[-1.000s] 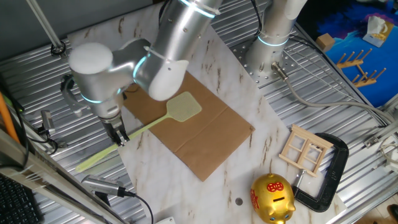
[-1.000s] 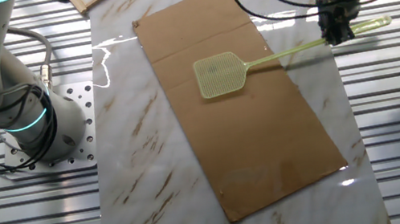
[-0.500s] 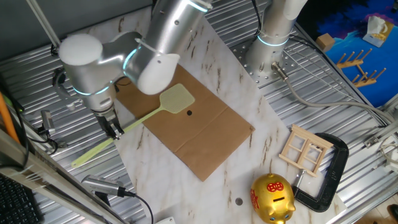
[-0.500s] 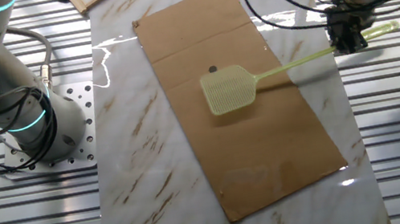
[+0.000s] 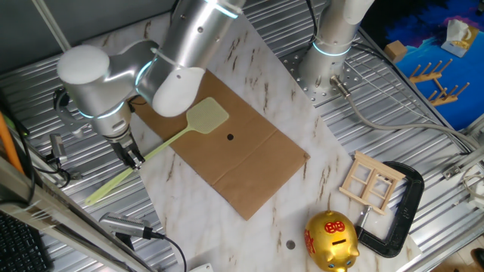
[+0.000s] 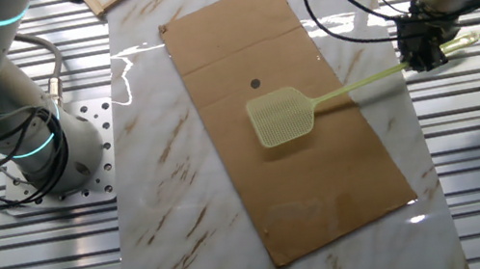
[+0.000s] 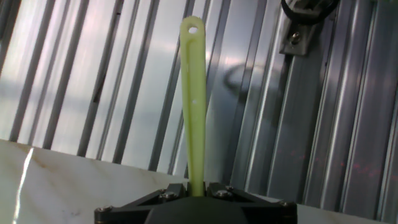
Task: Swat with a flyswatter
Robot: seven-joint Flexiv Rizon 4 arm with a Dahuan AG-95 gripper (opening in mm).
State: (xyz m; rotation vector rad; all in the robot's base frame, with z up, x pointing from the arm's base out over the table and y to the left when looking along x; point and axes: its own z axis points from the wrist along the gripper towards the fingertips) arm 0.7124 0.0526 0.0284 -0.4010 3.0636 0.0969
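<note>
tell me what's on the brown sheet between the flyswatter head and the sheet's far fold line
A small dark spot sits on the brown sheet, just beyond the flyswatter head; the rest of that stretch is bare. The other fixed view shows it best.

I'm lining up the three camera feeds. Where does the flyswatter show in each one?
One fixed view: flyswatter left of centre, head over the brown sheet.
The other fixed view: flyswatter at centre, handle running right to the gripper.
Hand view: only the handle, pointing up.
Shared landmark: the gripper clamping the handle.
</note>
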